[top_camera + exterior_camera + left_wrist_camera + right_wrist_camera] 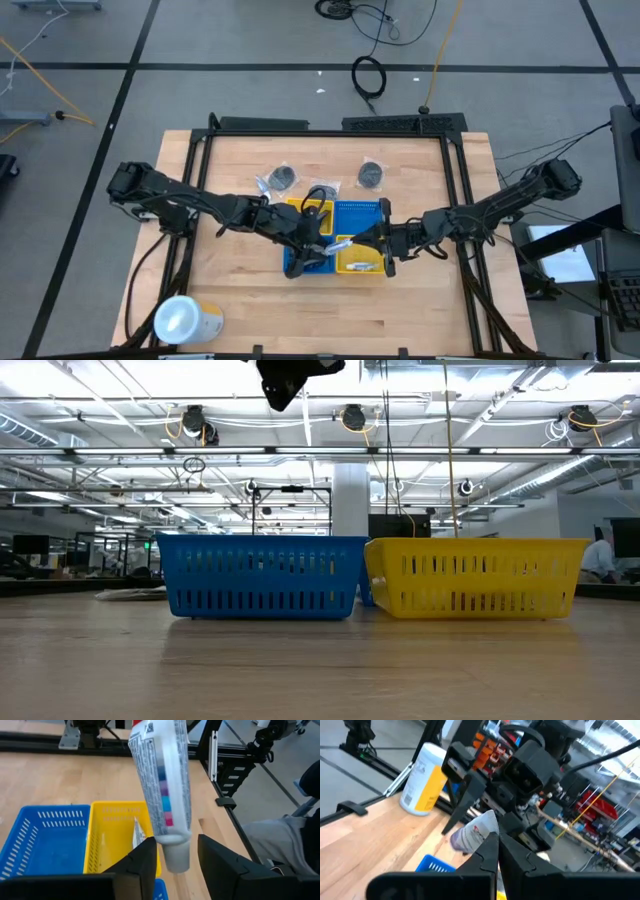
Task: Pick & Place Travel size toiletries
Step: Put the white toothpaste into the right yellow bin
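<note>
While both arms meet above the yellow slotted plastic tray (362, 262) in the high view, the small white printed tube (338, 243) hangs between them. In the left wrist view, the left gripper (176, 857) stands parted around the tube's cap, loosened. In the right wrist view, the right gripper (498, 846) is pinched onto the tube's flat end.

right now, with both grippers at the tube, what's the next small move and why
Probably draw the left gripper back off the white tube. Its fingers stand apart on either side of the cap, while the right gripper is shut on the crimped end and looks able to carry it alone.
</note>
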Motion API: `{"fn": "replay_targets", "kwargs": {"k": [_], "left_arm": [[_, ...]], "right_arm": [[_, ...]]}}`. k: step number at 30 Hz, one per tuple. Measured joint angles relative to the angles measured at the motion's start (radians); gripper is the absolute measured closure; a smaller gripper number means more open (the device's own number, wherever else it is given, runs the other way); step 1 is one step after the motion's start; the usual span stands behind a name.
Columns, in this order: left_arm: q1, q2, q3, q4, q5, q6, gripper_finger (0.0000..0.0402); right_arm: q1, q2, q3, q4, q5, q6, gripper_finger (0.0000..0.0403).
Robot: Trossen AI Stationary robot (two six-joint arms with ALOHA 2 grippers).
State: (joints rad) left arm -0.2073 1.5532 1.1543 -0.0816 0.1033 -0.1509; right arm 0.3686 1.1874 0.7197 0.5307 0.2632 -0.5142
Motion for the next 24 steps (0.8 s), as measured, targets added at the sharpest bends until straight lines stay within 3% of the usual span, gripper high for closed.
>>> {"fn": "replay_targets", "kwargs": {"k": [6,16,24], "left_arm": [[0.000,-0.005,0.000,-0.040,-0.008,0.008,0.0244],[0.021,-0.006,0.001,-0.154,-0.228,0.012,0.0245],[0.038,-0.006,0.001,-0.166,-0.268,0.011,0.0245]], "right_arm": [[0.000,-0.060,0.000,-0.178,0.002,0.089,0.0403],[0.000,-0.083,0.000,-0.447,0.030,0.306,0.0403],[0.001,-0.076,0.000,-0.543,0.031,0.408,0.0403]]}}
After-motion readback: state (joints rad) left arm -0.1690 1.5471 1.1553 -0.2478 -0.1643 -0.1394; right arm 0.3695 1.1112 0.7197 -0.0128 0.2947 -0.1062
